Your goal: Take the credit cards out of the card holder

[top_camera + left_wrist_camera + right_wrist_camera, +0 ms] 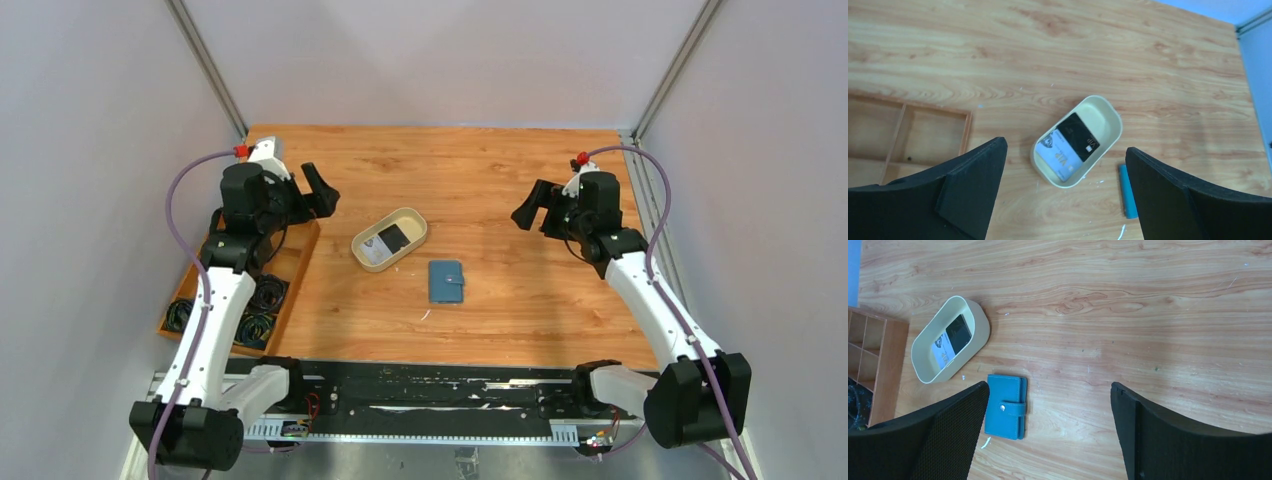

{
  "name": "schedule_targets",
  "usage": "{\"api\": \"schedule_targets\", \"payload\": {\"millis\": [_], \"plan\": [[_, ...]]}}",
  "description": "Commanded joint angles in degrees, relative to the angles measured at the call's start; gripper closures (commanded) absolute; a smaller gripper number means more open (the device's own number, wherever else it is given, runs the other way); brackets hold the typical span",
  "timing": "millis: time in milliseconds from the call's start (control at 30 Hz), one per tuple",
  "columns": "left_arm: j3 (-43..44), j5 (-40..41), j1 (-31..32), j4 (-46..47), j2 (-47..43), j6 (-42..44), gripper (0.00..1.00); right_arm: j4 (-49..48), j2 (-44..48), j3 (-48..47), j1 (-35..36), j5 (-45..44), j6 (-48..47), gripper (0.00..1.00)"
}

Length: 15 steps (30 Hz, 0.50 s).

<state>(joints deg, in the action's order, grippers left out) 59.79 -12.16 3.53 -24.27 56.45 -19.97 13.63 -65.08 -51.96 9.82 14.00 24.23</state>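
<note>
Left gripper [320, 192]: jaws spread wide, holding nothing, touching nothing. It hangs above the table [520, 180], just left of the far half of the beige tray [1100, 111].
Right gripper [532, 205]: jaws spread wide, empty, clear of every object. It is raised at the right of the table, well apart from the card holder [446, 281].
Card holder: lies flat near the table's middle, just beside the tray's near end. It is folded shut with the snap tab [1013, 407] fastened across its edge.
Credit cards: none show at the holder, so its contents cannot be told.
Tray contents: a dark card [1079, 135] overlaps a pale printed card [1060, 155]. Whether these came from the holder cannot be told.
Step in hand (judged): approach the holder and open it.
Procedure: pin one half flat against the table with one gripper. With the other, bring a fingertip under the free end of the tab and lift to release the snap.
Caution: the holder is light and likely to slide, so press down before pulling. Keep the pinning jaw off the tab.
</note>
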Motion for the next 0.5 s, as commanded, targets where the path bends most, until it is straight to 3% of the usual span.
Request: {"api": "schedule_targets", "payload": {"millis": [0,100,267,467], "plan": [[-3.79,5.66,0.24,-0.46,1.35,-2.13,0.0,2.55,-0.82,-1.16,0.81,-1.87,-0.27,0.05],[-5.93,7.23,0.17,0.15,2.47,-3.96,0.0,3.45,-1.98,-1.65,0.81,-0.74,-1.64,0.05],[-6.55,16.55,2.7,-3.41,4.7,-7.22,0.07,2.82,-3.71,-1.11,0.82,3.87,-2.92,0.09],[-6.49,22.26,6.18,-6.83,9.7,-9.49,0.04,1.93,-5.99,-0.78,0.81,7.96,-2.29,0.11]]}}
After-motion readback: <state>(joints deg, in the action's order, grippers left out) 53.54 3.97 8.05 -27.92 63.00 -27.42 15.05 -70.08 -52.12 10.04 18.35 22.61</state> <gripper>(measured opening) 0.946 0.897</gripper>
